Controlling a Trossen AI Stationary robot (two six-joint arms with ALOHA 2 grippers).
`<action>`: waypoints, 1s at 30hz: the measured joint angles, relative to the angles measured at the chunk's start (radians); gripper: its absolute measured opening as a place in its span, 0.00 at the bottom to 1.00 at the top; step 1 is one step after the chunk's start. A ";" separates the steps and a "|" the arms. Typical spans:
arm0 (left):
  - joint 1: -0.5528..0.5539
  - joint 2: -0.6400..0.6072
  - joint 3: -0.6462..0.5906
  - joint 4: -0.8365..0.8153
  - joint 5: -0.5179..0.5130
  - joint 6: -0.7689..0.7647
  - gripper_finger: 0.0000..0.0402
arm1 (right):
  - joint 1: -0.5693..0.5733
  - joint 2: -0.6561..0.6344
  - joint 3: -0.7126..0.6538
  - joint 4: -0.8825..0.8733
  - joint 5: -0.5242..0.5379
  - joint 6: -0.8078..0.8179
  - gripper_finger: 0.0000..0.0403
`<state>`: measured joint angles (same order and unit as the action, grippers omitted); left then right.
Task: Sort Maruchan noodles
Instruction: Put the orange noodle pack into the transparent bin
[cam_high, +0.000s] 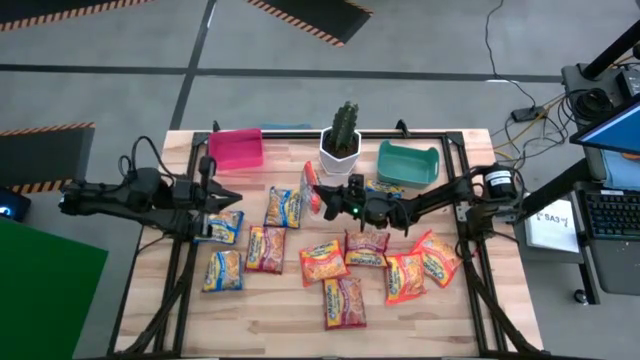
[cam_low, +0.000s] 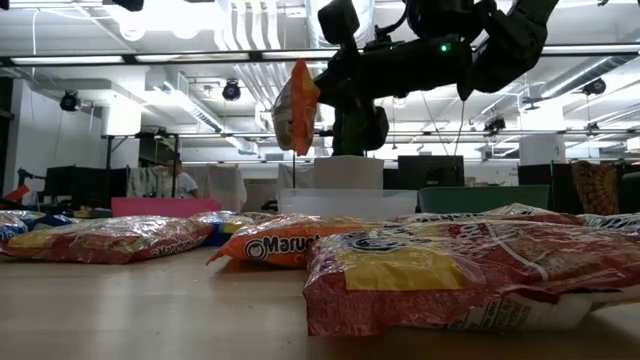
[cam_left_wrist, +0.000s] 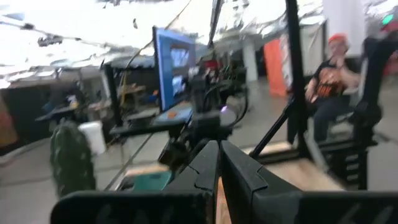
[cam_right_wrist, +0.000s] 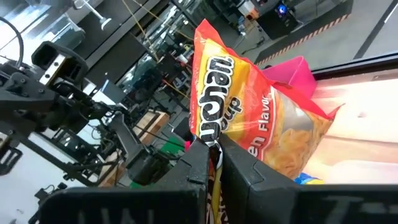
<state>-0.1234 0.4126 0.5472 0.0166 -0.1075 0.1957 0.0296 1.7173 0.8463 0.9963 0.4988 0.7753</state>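
Wooden table (cam_high: 280, 310) in an open workshop, a seated person (cam_left_wrist: 329, 87) beyond. Right gripper (cam_high: 322, 203) is clamped on an orange noodle packet (cam_right_wrist: 249, 118), lifted clear; other packets (cam_high: 345, 300) lie below it. Left gripper (cam_high: 232, 198) is closed, empty.

My two arms are dark, thin and full of joints, with black cables; one shows a small green light.

Overhead, table-level and two close wrist cameras share the table (cam_high: 280, 320) and, except for the right wrist one, its cactus (cam_high: 344, 122).
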 joint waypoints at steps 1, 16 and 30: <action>0.000 0.001 0.000 -0.025 -0.018 0.008 0.00 | 0.000 0.001 0.000 -0.016 0.008 0.001 0.03; 0.001 0.050 0.000 -0.058 -0.173 0.047 0.00 | -0.007 0.001 0.000 -0.244 0.104 0.100 0.03; 0.001 0.058 0.000 -0.033 -0.174 0.047 0.00 | -0.006 0.183 0.036 -0.090 0.122 0.176 0.03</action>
<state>-0.1226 0.4707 0.5472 -0.0168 -0.2813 0.2424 0.0235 1.9004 0.8819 0.9062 0.6210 0.9512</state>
